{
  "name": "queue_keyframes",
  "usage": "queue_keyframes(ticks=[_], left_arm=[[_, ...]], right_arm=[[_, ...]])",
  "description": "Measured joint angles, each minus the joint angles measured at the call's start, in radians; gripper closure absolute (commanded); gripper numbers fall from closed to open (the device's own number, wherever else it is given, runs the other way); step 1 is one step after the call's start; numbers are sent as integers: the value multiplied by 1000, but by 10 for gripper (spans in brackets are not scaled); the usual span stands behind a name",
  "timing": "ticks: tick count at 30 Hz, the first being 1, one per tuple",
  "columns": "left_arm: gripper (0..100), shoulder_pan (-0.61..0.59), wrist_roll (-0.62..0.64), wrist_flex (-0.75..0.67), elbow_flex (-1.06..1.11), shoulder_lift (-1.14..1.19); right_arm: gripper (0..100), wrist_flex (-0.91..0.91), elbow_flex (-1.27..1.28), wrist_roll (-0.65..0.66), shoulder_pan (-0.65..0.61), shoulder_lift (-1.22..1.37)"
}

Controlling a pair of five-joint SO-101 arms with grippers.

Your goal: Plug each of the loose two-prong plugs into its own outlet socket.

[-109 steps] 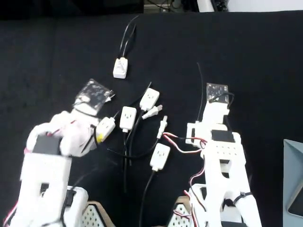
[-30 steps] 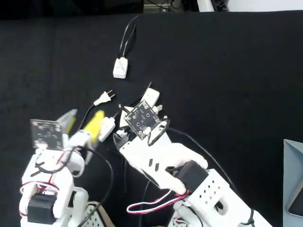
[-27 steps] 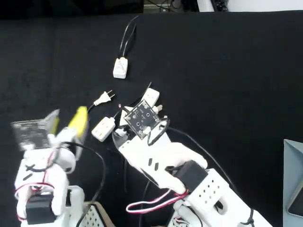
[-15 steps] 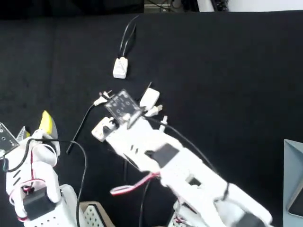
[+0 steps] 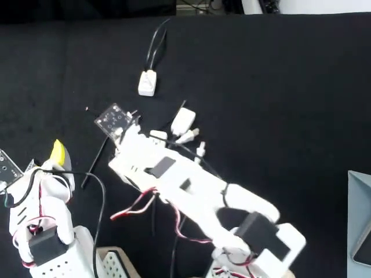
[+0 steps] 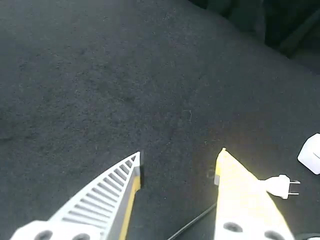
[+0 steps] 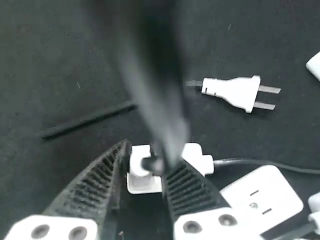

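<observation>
Black tabletop (image 5: 290, 87): right fingers (image 7: 100, 175) narrow astride white socket (image 7: 142, 182), left fingers (image 6: 240, 190) wide; close squarely on socket sides, clear of plug (image 7: 235, 93) beyond them.

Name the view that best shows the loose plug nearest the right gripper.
The right wrist view: the plug lies close and whole, with both prongs clear. The left wrist view shows the same plug small and far off. In the high view the right arm lies over that spot, so I cannot pick it out.
</observation>
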Motion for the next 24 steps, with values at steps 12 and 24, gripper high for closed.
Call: queue_keyframes(ticks=[12, 24], left_arm=[[755, 0, 0, 0, 0, 0], [755, 0, 0, 0, 0, 0]], right_arm=[[987, -2, -12, 0, 0, 28], [987, 20, -104, -2, -3, 175]])
